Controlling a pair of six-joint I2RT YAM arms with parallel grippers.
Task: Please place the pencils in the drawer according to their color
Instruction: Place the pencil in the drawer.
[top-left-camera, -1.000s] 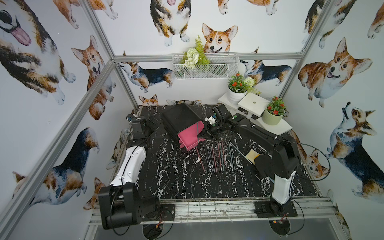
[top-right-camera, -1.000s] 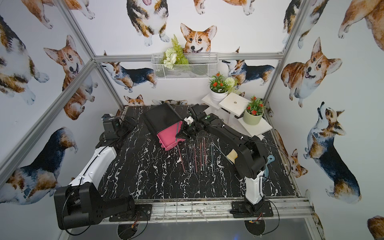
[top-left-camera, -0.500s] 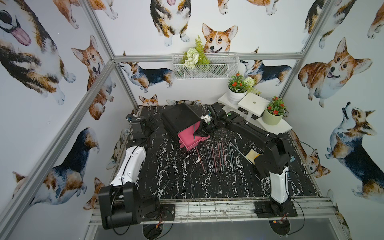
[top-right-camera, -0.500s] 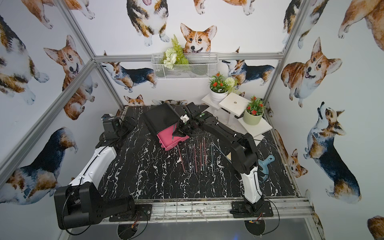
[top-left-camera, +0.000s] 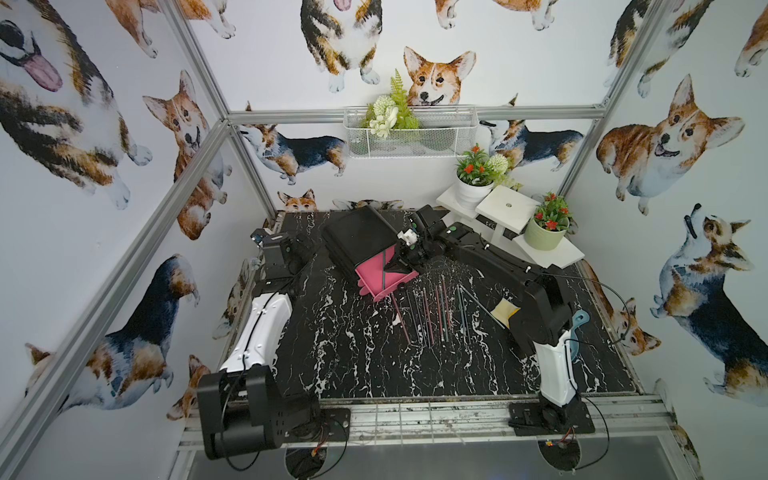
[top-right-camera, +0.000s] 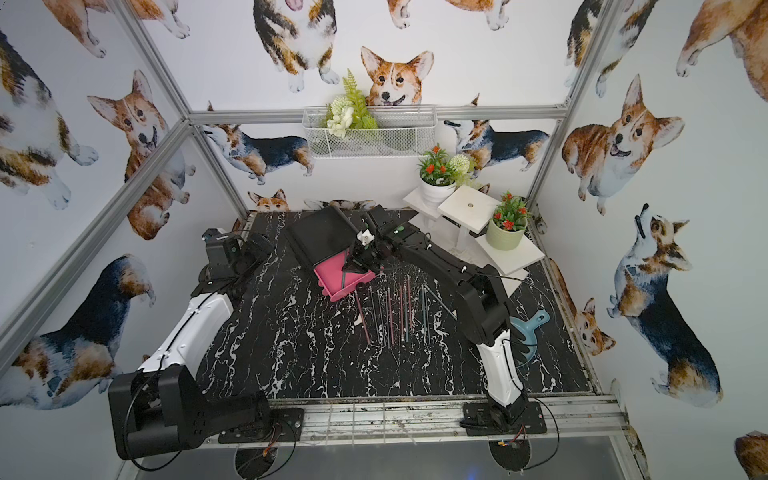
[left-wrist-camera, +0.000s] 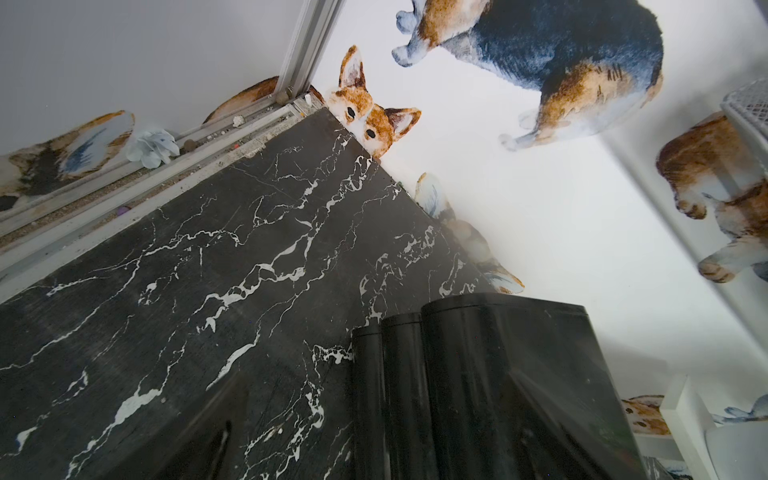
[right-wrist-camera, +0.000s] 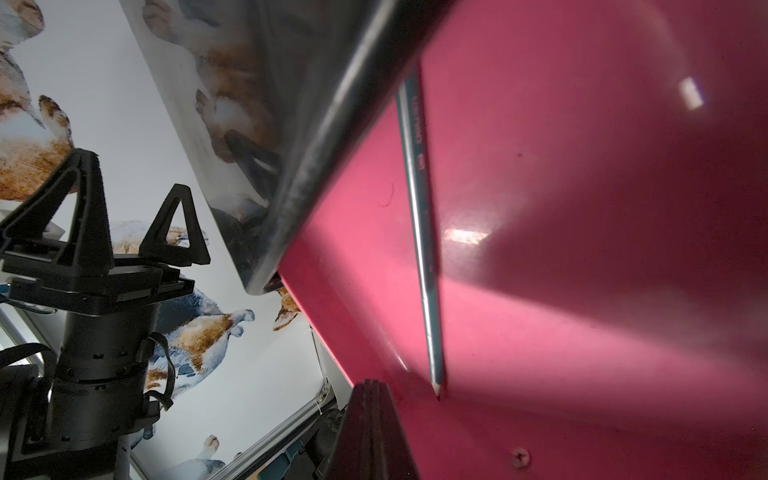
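Pink drawer holds a teal pencil. The closed, empty right gripper could flick it out; the left gripper stands spread.

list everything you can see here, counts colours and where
table: one, black marble, under everything
cabinet: one, black, back of table
open drawer: one, pink, pulled out of cabinet
teal pencil: one, lying loose in open drawer
loose pencils: about ten, pink, teal, dark grey, on table before the drawer
glove: one, black with pale yellow cuff, on table by right arm
scoop: one, light blue, table's right side
white pot: one, flowering plant, white shelf
green pot: one, flowering plant, same shelf
wire basket: one, white, back wall, greenery inside
left gripper: one, black, open, beside cabinet
right gripper: one, black, shut, in open drawer
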